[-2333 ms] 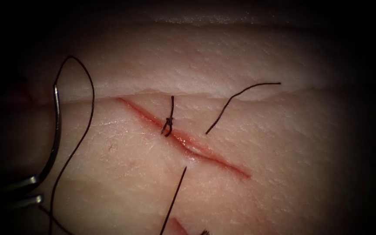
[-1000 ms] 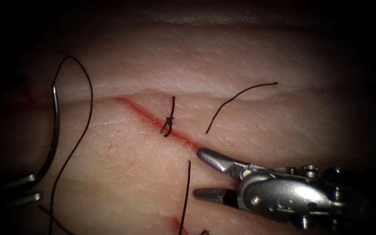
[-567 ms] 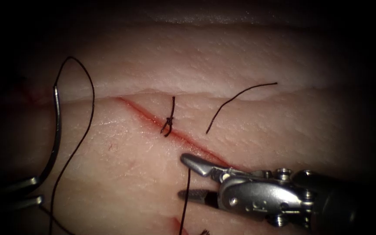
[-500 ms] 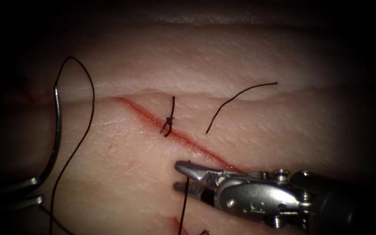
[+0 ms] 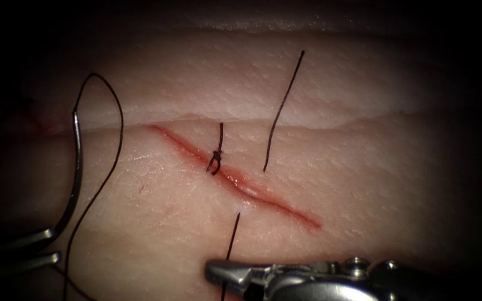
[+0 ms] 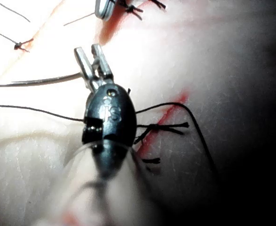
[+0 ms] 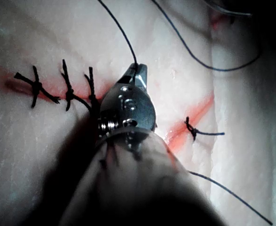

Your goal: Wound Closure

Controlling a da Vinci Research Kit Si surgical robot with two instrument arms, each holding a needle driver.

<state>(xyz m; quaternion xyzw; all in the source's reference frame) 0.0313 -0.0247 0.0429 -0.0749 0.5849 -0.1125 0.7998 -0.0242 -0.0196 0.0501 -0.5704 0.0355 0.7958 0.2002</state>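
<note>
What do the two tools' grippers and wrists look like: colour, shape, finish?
The right gripper is shiny silver metal, tapered, its wrist studded with round pins. The left gripper has slim flat silver blades on a glossy black rounded wrist housing with faint embossed markings.

The tissue [image 5: 319, 83] is carrying several things here: the red cut [image 5: 241, 181] is running diagonally across it, one tied stitch [image 5: 217, 151] is sitting over that cut, and dark thread [image 5: 99, 184] is lying looped on the surface well left of the cut.
</note>
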